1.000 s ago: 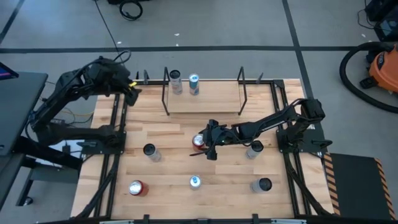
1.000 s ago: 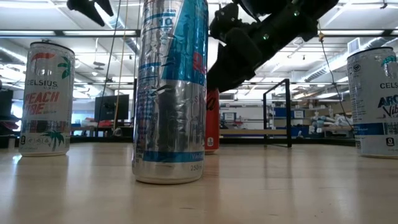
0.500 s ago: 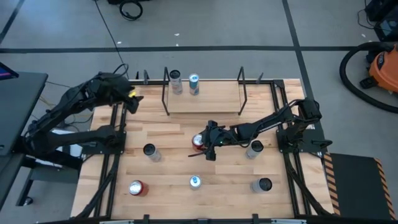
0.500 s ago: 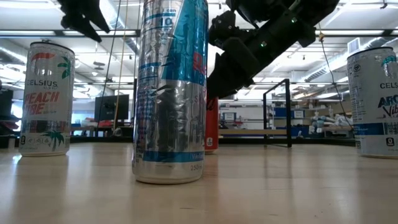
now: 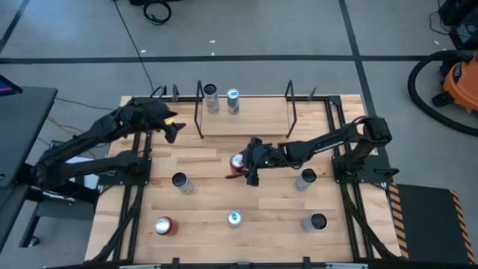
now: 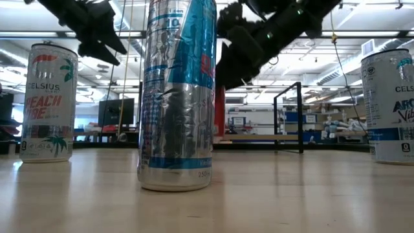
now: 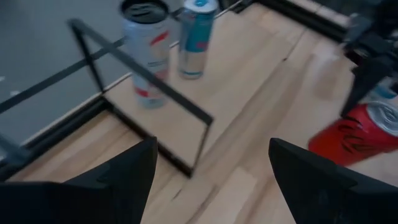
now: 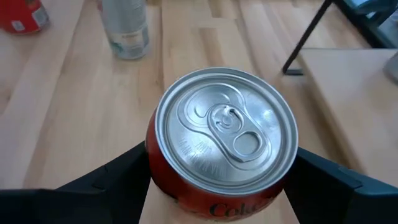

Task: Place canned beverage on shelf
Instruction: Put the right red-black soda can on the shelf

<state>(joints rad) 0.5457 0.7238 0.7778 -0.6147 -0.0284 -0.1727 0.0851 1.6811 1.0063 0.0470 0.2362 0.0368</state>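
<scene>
A red cola can (image 8: 224, 130) sits between the fingers of my right gripper (image 5: 242, 164), which is shut on it just in front of the shelf (image 5: 246, 119). The shelf is a light board between two black rod end frames. Two cans (image 5: 211, 98) (image 5: 233, 100) stand upright on its left end. My left gripper (image 5: 173, 128) hangs open and empty in the air beside the shelf's left end frame (image 7: 143, 74). From there the red can (image 7: 357, 134) shows tilted. My right gripper pinches the red can's side wall (image 8: 155, 171) between its two fingers (image 8: 118, 180), one on each side, just below the top rim. The fingers slant down from the table's right. The can (image 6: 220, 110) hangs a little above the tabletop, tilted.
Several other cans stand on the tabletop: one at the left (image 5: 180, 181), a red one near left (image 5: 164, 226), a silver-blue one near the front edge (image 5: 234, 218), and two on the right (image 5: 305, 179) (image 5: 317, 222). The shelf board's right part (image 5: 265, 118) is bare.
My left gripper has come down and moved right toward the shelf's left end frame, tipping further downward. My right gripper has risen a little and moved toward the shelf with the red can, which has come up off the tabletop.
</scene>
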